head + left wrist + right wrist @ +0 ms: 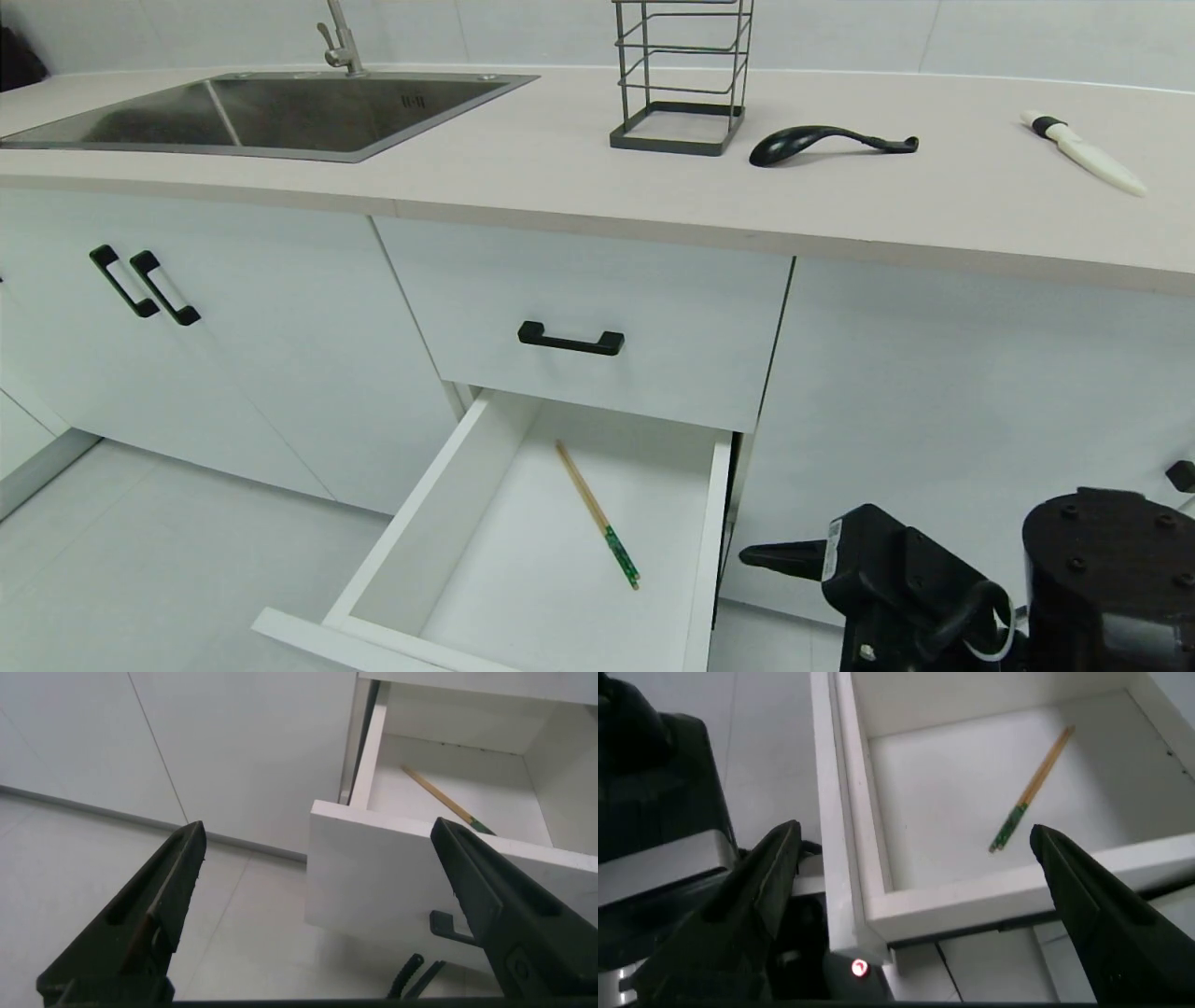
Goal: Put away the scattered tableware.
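White tabletop (pixel 523 177) up top, with a black spoon (pixel 822 142) at the wire rack's (pixel 680 131) three o'clock and a knife (pixel 1083 152) beyond it. Chopsticks (pixel 597 513) lie in the open drawer (pixel 373 560). Left gripper (pixel 318 831) and right gripper (pixel 913 831) hang low, jaws spread and empty — an arm lifting could clip the drawer's rim.

The head view's top edge is cutting off the wire rack (pixel 680 93), its bottom edge the open drawer (pixel 420 532). In the left wrist view, the drawer's front is partly covering the green end of the chopsticks (pixel 434 789).

No lettering, number or sign can be read. Small dark marks on the sink (pixel 414 101) wall, right of the tap (pixel 341 42), are illegible.
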You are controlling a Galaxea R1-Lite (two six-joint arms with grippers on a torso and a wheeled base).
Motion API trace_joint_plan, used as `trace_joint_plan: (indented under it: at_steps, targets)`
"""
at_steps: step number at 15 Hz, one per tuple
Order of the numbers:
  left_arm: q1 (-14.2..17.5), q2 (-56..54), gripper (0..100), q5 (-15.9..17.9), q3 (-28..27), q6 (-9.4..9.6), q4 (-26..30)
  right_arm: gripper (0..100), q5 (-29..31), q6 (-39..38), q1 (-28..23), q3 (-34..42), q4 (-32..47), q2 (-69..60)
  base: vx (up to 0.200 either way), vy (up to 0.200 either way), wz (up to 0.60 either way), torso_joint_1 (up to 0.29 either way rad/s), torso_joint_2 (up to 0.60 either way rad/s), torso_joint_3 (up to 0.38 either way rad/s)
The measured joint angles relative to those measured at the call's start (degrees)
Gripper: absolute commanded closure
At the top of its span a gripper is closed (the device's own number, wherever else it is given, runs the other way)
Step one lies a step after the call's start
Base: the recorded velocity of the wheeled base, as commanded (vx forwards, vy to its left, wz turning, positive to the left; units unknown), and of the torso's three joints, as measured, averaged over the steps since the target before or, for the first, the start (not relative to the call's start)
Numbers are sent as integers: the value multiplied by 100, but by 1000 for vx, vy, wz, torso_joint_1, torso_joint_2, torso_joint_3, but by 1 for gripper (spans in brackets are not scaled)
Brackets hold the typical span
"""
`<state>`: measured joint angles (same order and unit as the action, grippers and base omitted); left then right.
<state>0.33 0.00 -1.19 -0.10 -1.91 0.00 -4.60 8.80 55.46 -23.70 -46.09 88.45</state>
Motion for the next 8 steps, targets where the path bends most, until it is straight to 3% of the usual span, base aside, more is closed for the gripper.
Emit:
trace_joint_plan:
  at_steps: [4,8]
  targets:
    - [0,0,0,0,0,0,0,0,683,6,-13,61,255,-276,0,0,0,0,0,0]
    - [0,0,0,0,0,0,0,0,783,129,-33,80,272,-408,0,0,0,0,0,0]
